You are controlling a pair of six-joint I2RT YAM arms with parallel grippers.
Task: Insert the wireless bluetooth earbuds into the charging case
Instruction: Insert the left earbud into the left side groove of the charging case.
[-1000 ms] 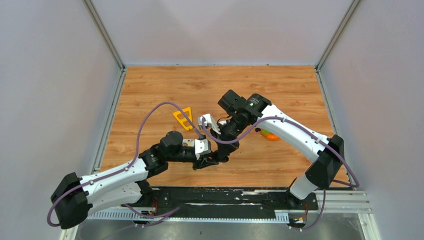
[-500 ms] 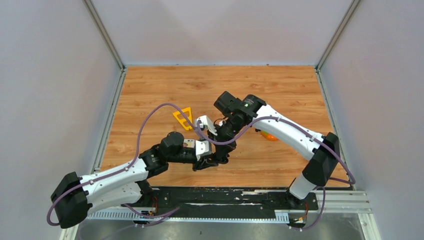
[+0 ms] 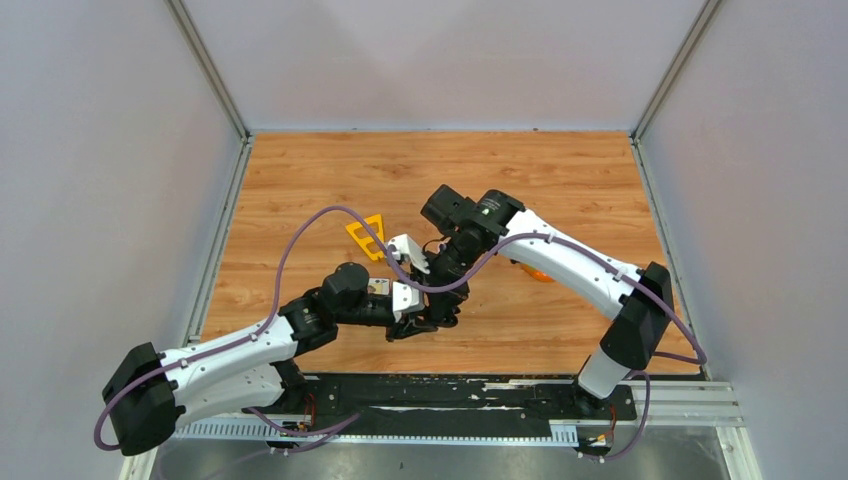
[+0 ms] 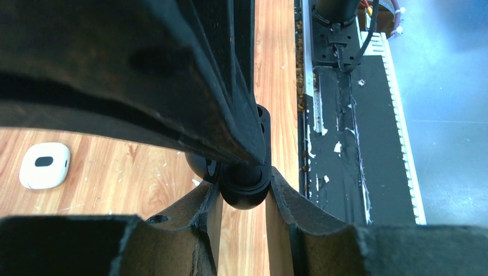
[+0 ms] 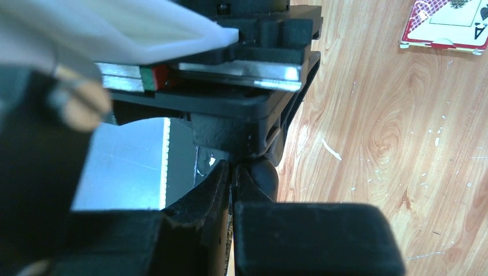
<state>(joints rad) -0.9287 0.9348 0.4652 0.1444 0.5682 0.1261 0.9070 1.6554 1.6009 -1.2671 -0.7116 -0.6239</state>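
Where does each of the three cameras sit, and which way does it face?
Top external: above and behind the bases, looking down on the wooden table; left arm and right arm show whole.
Left wrist: looks along the left fingers, shut on a black rounded object, the black base rail alongside.
Right wrist: looks along the shut right fingers at the left arm's wrist; a playing card lies beyond.
Shared: top and left wrist both show that rail.
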